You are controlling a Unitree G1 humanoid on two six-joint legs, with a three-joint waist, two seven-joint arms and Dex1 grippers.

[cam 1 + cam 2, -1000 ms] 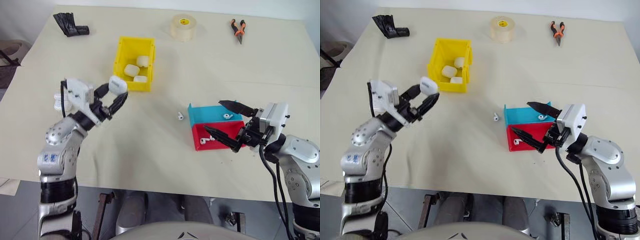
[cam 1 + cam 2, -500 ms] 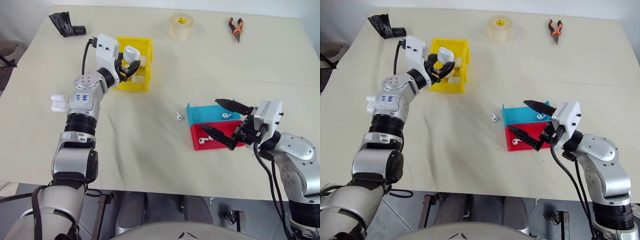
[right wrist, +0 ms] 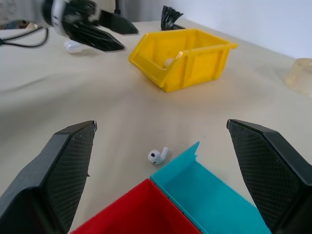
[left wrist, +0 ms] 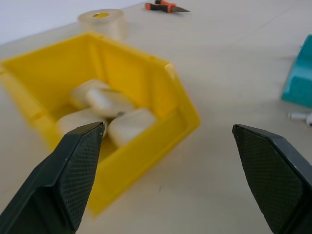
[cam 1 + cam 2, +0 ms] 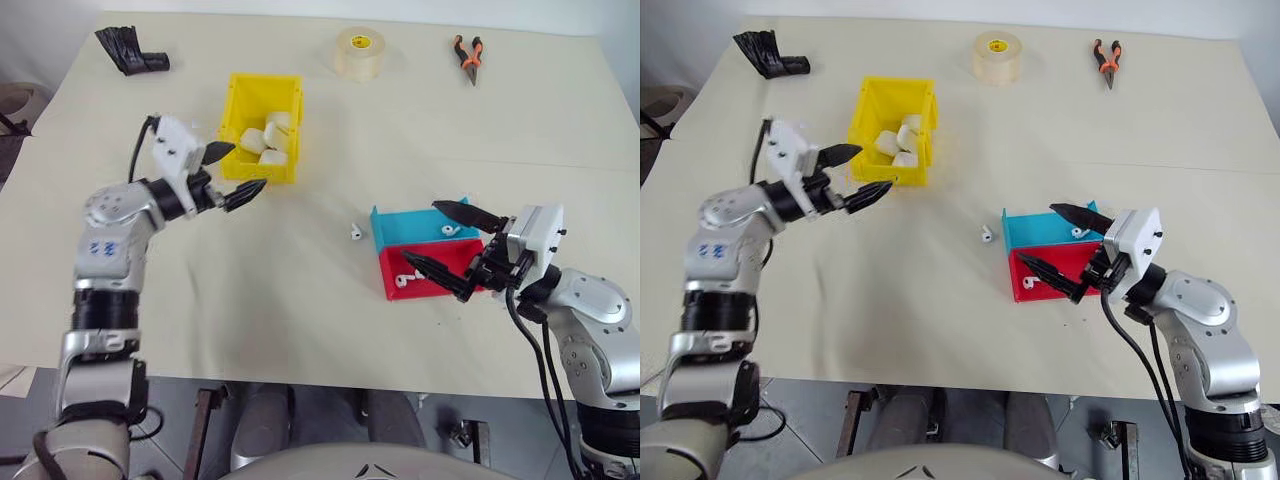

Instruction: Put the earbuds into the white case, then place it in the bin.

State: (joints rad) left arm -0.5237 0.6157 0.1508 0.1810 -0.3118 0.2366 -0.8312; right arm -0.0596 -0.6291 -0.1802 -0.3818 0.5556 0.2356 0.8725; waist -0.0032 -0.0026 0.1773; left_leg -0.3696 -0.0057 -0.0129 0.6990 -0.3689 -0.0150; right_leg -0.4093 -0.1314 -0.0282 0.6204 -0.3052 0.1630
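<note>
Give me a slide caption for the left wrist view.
Open left fingers frame a yellow bin holding four white cases, tape and pliers beyond.

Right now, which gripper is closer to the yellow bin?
Left. The left gripper hangs open just beside the bin's near corner. The right gripper is open far across the table, over the red tray and blue tray.

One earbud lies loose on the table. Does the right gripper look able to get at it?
Probably yes. The earbud lies on bare table beside the blue tray, nothing over it. The right gripper is open, but must pass the tray first.
</note>
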